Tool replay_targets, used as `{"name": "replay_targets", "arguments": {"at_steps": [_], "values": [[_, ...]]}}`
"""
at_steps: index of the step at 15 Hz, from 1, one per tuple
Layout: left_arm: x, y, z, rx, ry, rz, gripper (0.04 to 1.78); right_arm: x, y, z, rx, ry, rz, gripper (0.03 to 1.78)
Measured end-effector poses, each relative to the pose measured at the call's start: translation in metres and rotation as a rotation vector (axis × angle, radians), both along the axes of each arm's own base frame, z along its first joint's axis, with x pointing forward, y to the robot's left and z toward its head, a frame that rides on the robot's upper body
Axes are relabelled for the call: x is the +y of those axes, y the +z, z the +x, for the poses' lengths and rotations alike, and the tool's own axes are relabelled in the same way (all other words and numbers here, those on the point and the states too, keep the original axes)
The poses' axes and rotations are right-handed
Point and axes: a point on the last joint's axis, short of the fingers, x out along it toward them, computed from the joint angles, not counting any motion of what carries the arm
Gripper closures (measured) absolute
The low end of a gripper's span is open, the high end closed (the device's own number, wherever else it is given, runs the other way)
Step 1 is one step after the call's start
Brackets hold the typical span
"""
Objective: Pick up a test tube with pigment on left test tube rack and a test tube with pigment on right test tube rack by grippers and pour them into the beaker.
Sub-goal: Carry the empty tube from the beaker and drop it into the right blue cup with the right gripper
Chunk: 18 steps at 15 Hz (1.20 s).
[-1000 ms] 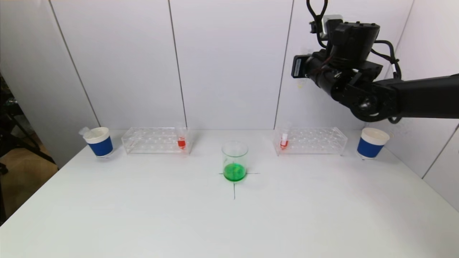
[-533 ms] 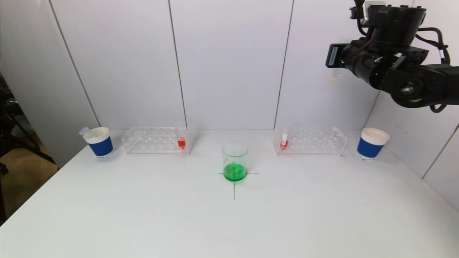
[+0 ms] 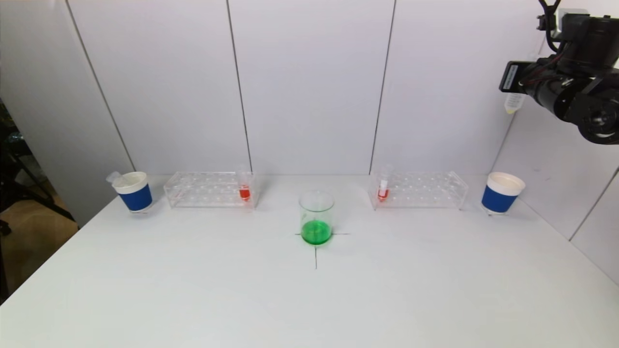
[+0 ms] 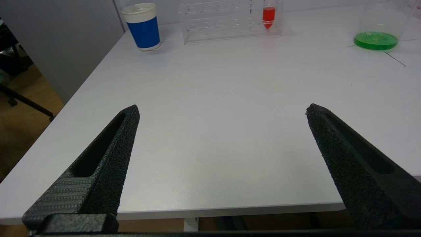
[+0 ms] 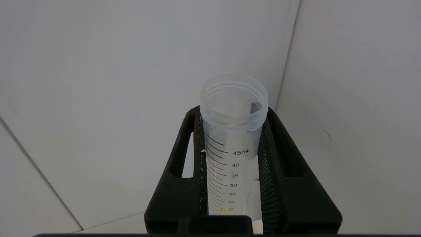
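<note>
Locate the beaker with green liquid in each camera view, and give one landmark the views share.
Head view: the beaker stands mid-table on a black cross mark, between the two racks.
Left wrist view: it sits at the far upper right, beyond the open left gripper.
Right wrist view: not in it; only the right gripper shut on a nearly empty test tube against the wall.
Shared landmark: the left blue cup.

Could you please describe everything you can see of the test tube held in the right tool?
The test tube is clear, slightly frosted plastic with a threaded, uncapped mouth and black graduation marks up to 45 mL. It looks nearly empty, with a faint yellowish trace low down. The right tool clamps it on both sides, high above the table's right end, against the white wall.
</note>
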Motion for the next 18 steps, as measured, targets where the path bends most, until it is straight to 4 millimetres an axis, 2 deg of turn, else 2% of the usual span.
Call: {"name": "replay_targets", "arguments": {"at_steps": [4,8,18], "values": [[0.0,0.0,0.0,0.0,0.0,0.0,0.05,-0.03,-0.016,0.0,0.045,-0.025,0.004,1.31],[0.0,0.0,0.0,0.0,0.001,0.0,0.05,-0.05,-0.035,0.008,-0.009,-0.055,-0.003,1.32],[0.0,0.0,0.0,0.0,0.0,0.0,0.05,-0.067,-0.099,0.035,0.043,-0.082,0.038,1.31]]}}
